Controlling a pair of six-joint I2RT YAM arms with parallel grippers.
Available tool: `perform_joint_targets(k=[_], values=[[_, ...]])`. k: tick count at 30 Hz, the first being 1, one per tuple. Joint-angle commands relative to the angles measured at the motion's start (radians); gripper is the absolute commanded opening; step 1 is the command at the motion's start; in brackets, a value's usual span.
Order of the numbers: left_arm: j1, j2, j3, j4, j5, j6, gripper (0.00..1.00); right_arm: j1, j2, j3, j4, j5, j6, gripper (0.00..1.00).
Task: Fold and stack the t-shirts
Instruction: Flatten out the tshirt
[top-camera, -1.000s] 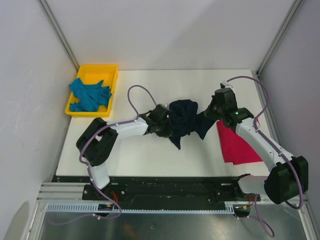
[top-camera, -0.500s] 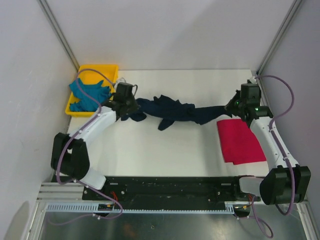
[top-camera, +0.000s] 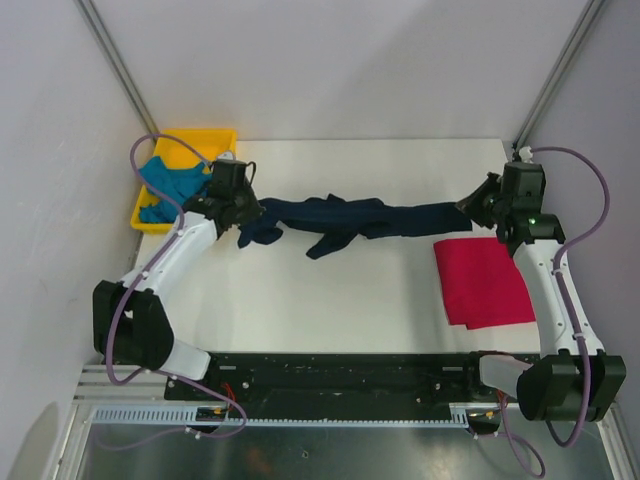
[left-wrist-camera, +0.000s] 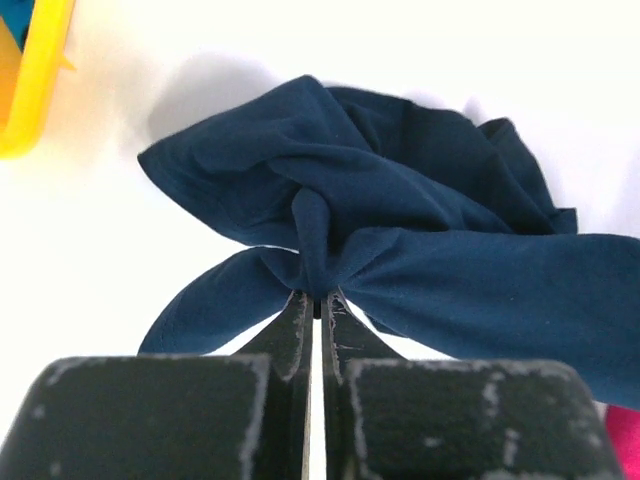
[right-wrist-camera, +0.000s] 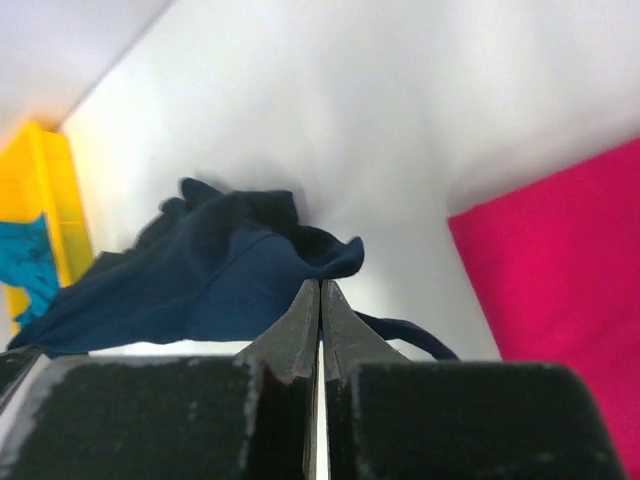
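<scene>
The dark navy t-shirt (top-camera: 350, 217) is stretched in a long rope across the back of the table between both grippers. My left gripper (top-camera: 244, 212) is shut on its left end, bunched at my fingertips in the left wrist view (left-wrist-camera: 400, 230). My right gripper (top-camera: 476, 206) is shut on its right end, seen in the right wrist view (right-wrist-camera: 230, 270). The crimson-pink t-shirt (top-camera: 482, 283) lies folded flat at the right, also in the right wrist view (right-wrist-camera: 560, 270). The teal t-shirt (top-camera: 168, 186) lies crumpled in the yellow tray (top-camera: 205, 136).
The yellow tray stands at the table's back left corner, close to my left arm; its edge shows in the left wrist view (left-wrist-camera: 30, 90). Grey walls and metal frame posts enclose the table (top-camera: 340, 300) on three sides.
Both grippers have moved apart, left going left toward the tray and right going right and back. The navy shirt went from a hanging bunch to a taut band.
</scene>
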Motion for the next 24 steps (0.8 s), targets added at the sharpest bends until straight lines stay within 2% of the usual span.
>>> perform_joint_targets(k=[1, 4, 8, 12, 15, 17, 19, 21, 24], values=[[0.015, 0.018, 0.153, 0.013, -0.003, 0.057, 0.00, -0.009, 0.002, 0.067, 0.167, -0.062, 0.068, 0.00], [0.027, 0.108, 0.329, 0.015, -0.008, 0.078, 0.00, -0.007, 0.062, 0.100, 0.330, -0.063, 0.123, 0.00], [0.063, 0.236, 0.681, 0.014, 0.063, 0.087, 0.00, -0.007, 0.151, 0.259, 0.446, -0.021, 0.153, 0.00], [0.088, 0.299, 0.983, 0.014, 0.098, 0.102, 0.00, -0.007, 0.141, 0.480, 0.453, 0.046, 0.137, 0.00], [0.098, 0.284, 1.104, 0.014, 0.094, 0.132, 0.00, -0.004, 0.074, 0.564, 0.428, 0.083, 0.088, 0.00], [0.108, 0.253, 1.105, 0.016, 0.107, 0.140, 0.00, -0.004, 0.013, 0.557, 0.387, 0.093, 0.065, 0.00], [0.115, 0.214, 1.039, 0.015, 0.145, 0.150, 0.00, -0.005, -0.057, 0.505, 0.298, 0.092, 0.064, 0.00], [0.117, 0.156, 0.897, 0.015, 0.172, 0.153, 0.00, 0.001, -0.140, 0.395, 0.211, 0.076, 0.084, 0.00], [0.118, 0.064, 0.607, 0.013, 0.213, 0.148, 0.00, 0.025, -0.276, 0.141, 0.085, 0.068, 0.128, 0.00]])
